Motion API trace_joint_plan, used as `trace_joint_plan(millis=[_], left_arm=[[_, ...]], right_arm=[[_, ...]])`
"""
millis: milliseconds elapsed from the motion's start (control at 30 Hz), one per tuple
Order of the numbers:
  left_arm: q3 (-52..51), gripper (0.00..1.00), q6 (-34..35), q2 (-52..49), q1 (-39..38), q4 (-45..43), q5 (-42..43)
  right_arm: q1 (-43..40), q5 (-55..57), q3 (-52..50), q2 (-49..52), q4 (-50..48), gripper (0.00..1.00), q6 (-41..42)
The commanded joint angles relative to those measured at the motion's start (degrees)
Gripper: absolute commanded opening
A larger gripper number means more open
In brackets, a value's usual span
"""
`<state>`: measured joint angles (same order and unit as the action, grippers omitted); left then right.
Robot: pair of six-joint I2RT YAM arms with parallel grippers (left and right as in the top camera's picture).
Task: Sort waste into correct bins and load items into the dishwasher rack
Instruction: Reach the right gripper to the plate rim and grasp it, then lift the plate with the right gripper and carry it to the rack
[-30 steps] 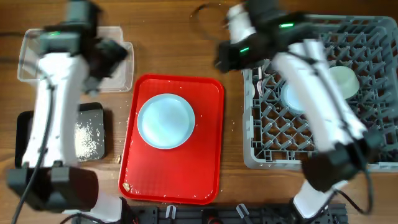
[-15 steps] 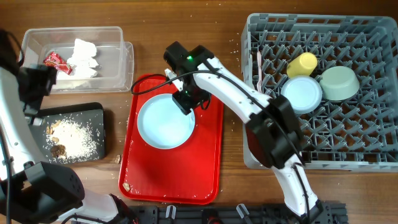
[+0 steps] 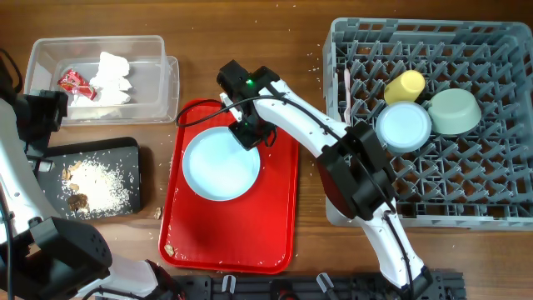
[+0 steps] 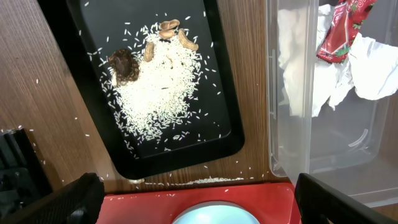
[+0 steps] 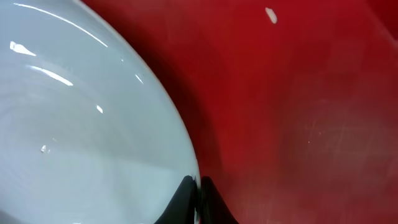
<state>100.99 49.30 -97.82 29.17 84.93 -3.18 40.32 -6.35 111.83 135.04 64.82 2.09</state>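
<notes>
**Right pincer about to take the plate by its rim**

The light-blue plate (image 3: 221,162) is lying flat on the red tray (image 3: 279,237), outside the dishwasher rack (image 3: 500,200) where it belongs. The right pincer (image 5: 197,193) is sitting at the plate's upper right edge. Its fingers are drawn narrow and not yet gripping the thin rim, the only hold a flat plate is offering. The left pincer (image 4: 199,196) is hanging wide and empty over the desk (image 4: 37,93), well apart from the plate. Below it, food scraps (image 4: 155,87) are lying in the black tray (image 4: 99,74), and the napkin (image 4: 367,68) and wrapper (image 4: 339,31) are resting in the clear tub (image 4: 273,93).
</notes>
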Motion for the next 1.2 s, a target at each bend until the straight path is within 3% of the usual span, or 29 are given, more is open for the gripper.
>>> trace_joint_plan(millis=[0, 67, 133, 267, 333, 367, 567, 700, 1000, 1167], left_arm=[[0.07, 1.00, 0.85, -0.11, 0.26, 0.17, -0.57], [0.07, 1.00, 0.85, -0.11, 0.26, 0.17, -0.57], [0.07, 1.00, 0.85, -0.11, 0.26, 0.17, -0.57], [0.07, 1.00, 0.85, -0.11, 0.26, 0.17, -0.57], [0.07, 1.00, 0.87, -0.11, 0.26, 0.17, -0.57], [0.07, 1.00, 0.87, -0.11, 0.26, 0.17, -0.57], [0.07, 1.00, 0.87, -0.11, 0.26, 0.17, -0.57], [0.07, 1.00, 0.87, -0.11, 0.26, 0.17, -0.57], [0.07, 1.00, 0.87, -0.11, 0.26, 0.17, -0.57], [0.07, 1.00, 0.85, -0.11, 0.26, 0.17, -0.57]], right_arm=[[-1.18, 1.88, 0.33, 1.36, 0.90, 0.06, 1.81], [-1.33, 1.75, 0.17, 1.38, 1.44, 0.38, 1.70], [-1.14, 0.09, -0.15, 1.40, 1.05, 0.45, 0.85], [-0.92, -0.48, -3.37, 1.46, -2.45, 0.41, 1.05], [-0.92, -0.48, -4.68, 1.46, -2.95, 0.11, 2.54], [-0.96, -0.50, -4.66, 1.46, -2.97, 0.04, 2.91], [-1.20, 1.42, -0.48, 0.46, -0.48, 0.04, 6.51], [-3.80, 16.35, 5.84, -5.27, 5.18, 0.04, 12.11], [-19.06, 32.24, 9.73, -23.47, 10.97, 0.04, 18.47], [-26.58, 46.75, 9.57, -26.12, 13.62, 0.04, 23.96]])
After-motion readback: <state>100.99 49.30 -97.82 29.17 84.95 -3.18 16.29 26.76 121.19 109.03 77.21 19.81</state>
